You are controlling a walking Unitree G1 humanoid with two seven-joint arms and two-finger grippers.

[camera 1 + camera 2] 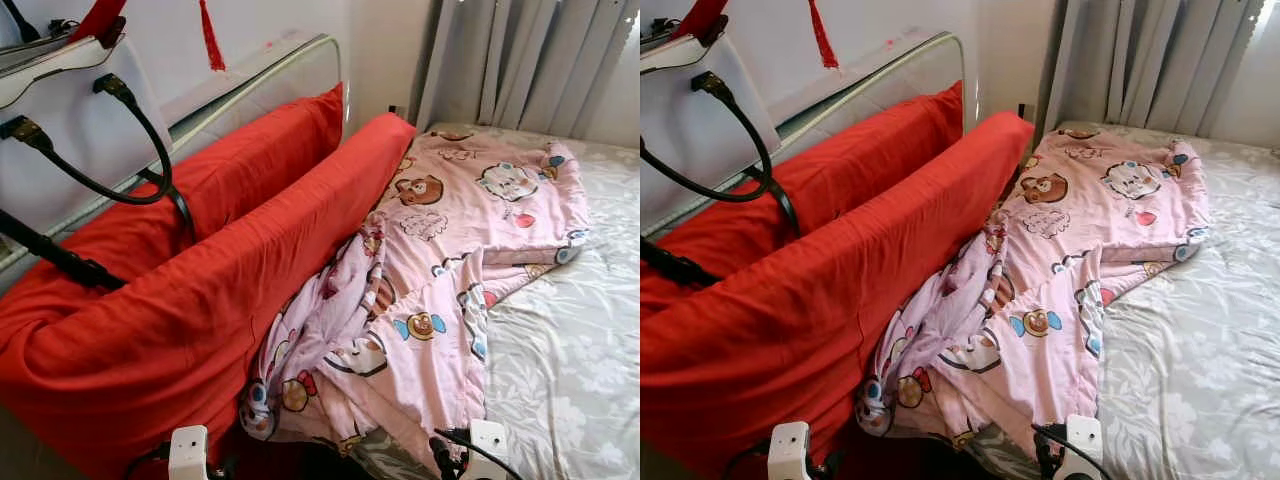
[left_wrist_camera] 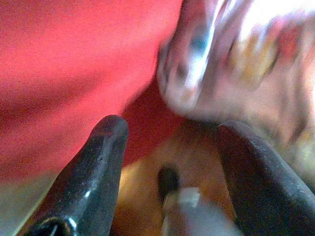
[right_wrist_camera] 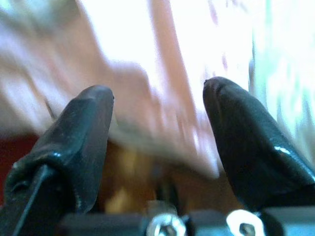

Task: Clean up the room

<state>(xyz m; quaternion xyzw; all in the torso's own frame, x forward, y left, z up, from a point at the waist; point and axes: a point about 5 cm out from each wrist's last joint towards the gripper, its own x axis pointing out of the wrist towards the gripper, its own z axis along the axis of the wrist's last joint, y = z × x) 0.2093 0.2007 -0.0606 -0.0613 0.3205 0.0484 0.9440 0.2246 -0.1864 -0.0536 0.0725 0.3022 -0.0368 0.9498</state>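
A pink blanket (image 1: 430, 270) printed with cartoon bears and animals lies crumpled and unfolded across the bed (image 1: 580, 360) in front of me. Its far part spreads fairly flat toward the curtains, while its near end bunches into folds against the long red pillow (image 1: 200, 320). That pillow runs along the bed's left side, beside a second red cushion (image 1: 250, 170).

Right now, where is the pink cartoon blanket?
The pink cartoon blanket lies crumpled on the bed, centre of the head views, against the long red pillow on its left, with the grey floral sheet on its right.
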